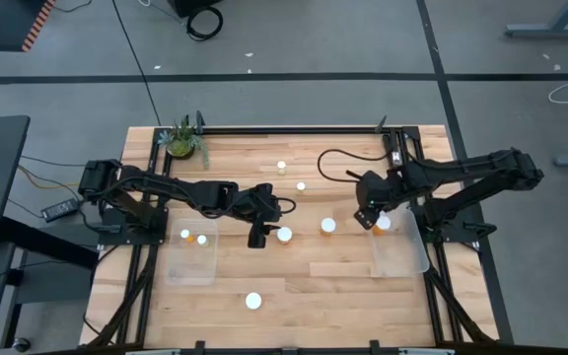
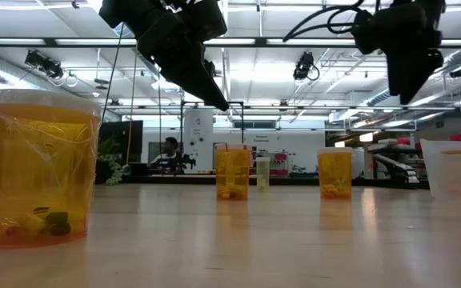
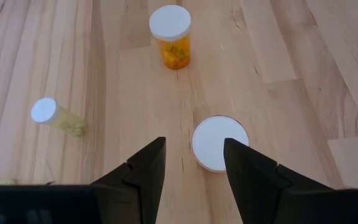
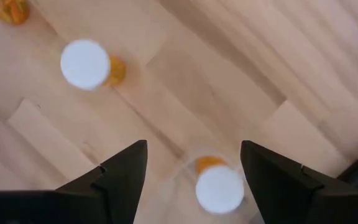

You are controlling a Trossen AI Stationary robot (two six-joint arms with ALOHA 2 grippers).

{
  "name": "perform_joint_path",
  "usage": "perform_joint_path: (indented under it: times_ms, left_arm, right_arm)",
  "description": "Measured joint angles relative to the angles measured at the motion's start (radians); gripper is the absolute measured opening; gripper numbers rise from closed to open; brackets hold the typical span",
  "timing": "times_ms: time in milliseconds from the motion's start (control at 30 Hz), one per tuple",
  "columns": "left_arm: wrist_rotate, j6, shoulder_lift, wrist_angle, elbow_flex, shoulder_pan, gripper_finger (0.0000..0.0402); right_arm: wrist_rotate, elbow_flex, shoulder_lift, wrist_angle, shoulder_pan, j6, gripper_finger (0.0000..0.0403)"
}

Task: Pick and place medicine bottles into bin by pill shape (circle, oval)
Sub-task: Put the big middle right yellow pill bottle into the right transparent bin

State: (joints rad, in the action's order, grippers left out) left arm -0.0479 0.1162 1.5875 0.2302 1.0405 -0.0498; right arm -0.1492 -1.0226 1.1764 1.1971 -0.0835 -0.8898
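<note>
Several medicine bottles with white caps stand on the wooden table. My left gripper (image 1: 257, 237) hangs open above the table's middle, a capped bottle (image 3: 220, 143) just beyond its fingertips and a little to one side. An amber bottle (image 3: 170, 37) and a slim one (image 3: 55, 115) stand farther off. My right gripper (image 1: 366, 217) is open above the clear right bin (image 1: 402, 251). One bottle (image 4: 219, 186) stands inside that bin below the fingers, untouched. Two bottles (image 1: 193, 237) rest in the clear left bin (image 1: 190, 264).
A small potted plant (image 1: 181, 141) sits at the far left corner. Loose bottles stand at the far middle (image 1: 282, 166), between the arms (image 1: 328, 226) and near the front edge (image 1: 254, 301). Bare wood lies toward the near edge between the bins.
</note>
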Motion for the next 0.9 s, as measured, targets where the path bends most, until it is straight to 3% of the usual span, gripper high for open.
perform_joint_path:
  times_ms: [333, 700, 900]
  left_arm:
    - [0.000, 0.005, 0.000, -0.021, 0.001, 0.000, 0.0172]
    - [0.001, 0.124, -0.052, -0.055, 0.001, 0.002, 0.0172]
    - [0.074, 0.104, -0.050, -0.096, -0.020, -0.001, 0.0172]
  right_arm:
    - [-0.028, 0.000, 0.081, -0.099, -0.003, 0.137, 0.0267]
    - [0.016, 0.000, 0.225, -0.268, 0.004, 0.234, 0.0267]
    - [0.019, -0.064, 0.286, -0.278, -0.006, 0.261, 0.0267]
